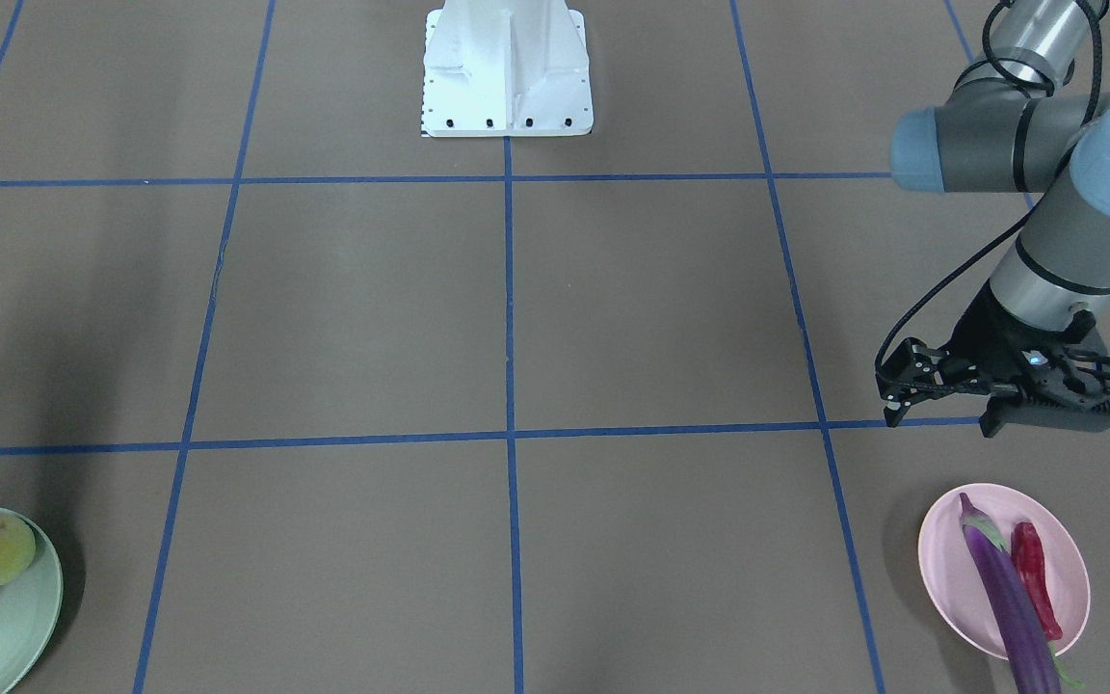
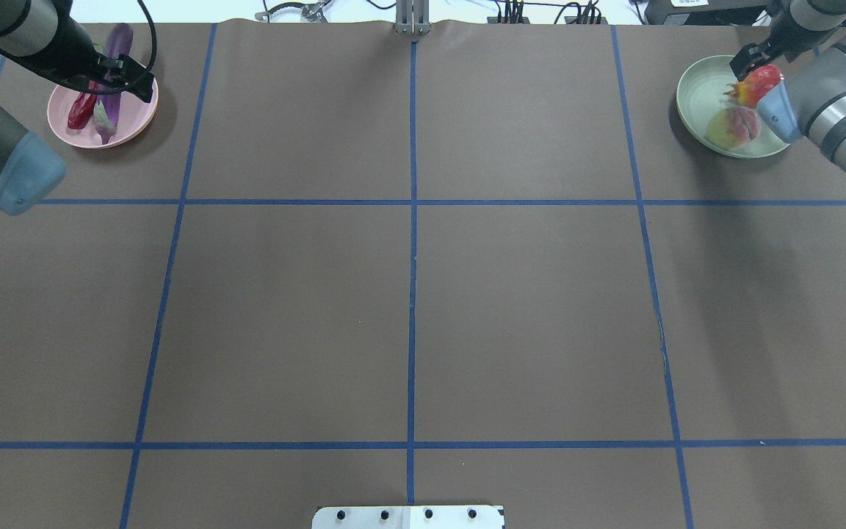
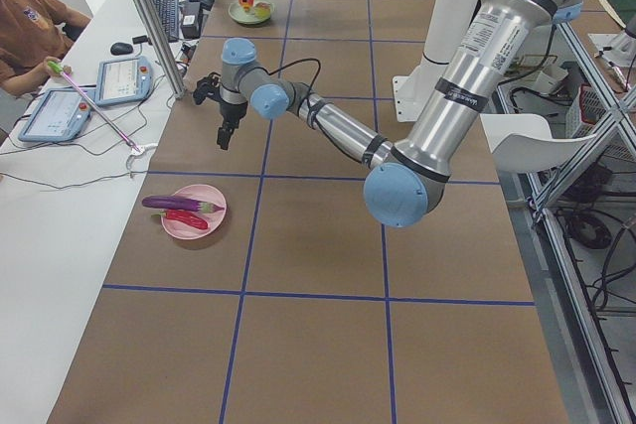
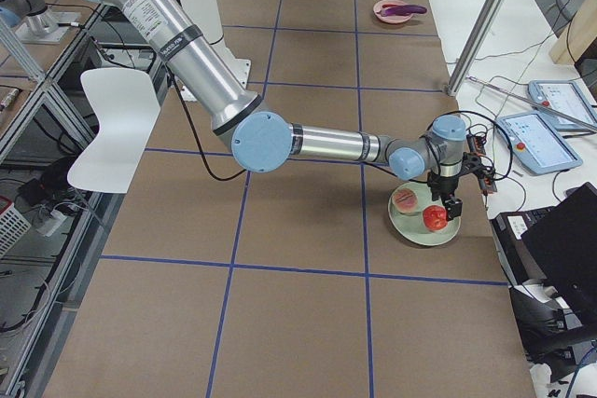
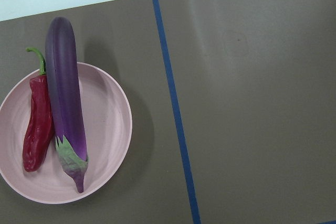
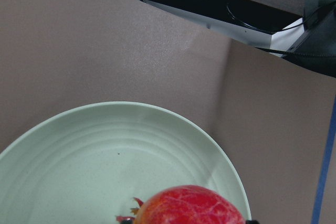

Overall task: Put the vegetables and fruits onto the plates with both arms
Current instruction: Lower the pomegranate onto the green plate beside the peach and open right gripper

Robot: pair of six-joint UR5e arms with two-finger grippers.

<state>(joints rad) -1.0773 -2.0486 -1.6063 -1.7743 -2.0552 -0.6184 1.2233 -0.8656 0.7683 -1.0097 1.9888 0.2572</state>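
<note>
Jaws 2 pairs, 2 plates [image 2: 133, 121] [image 2: 695, 95], 4 foods [image 5: 65, 87]

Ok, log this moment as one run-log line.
pink plate: eggplant, chili | green plate: peach | left claw: open, empty | right claw: around pomegranate at green plate, grip unclear

Left pincer [image 1: 940, 421] spread wide, aloft

Brown table [image 2: 540, 294], blue tape lines [image 2: 412, 294]
</note>
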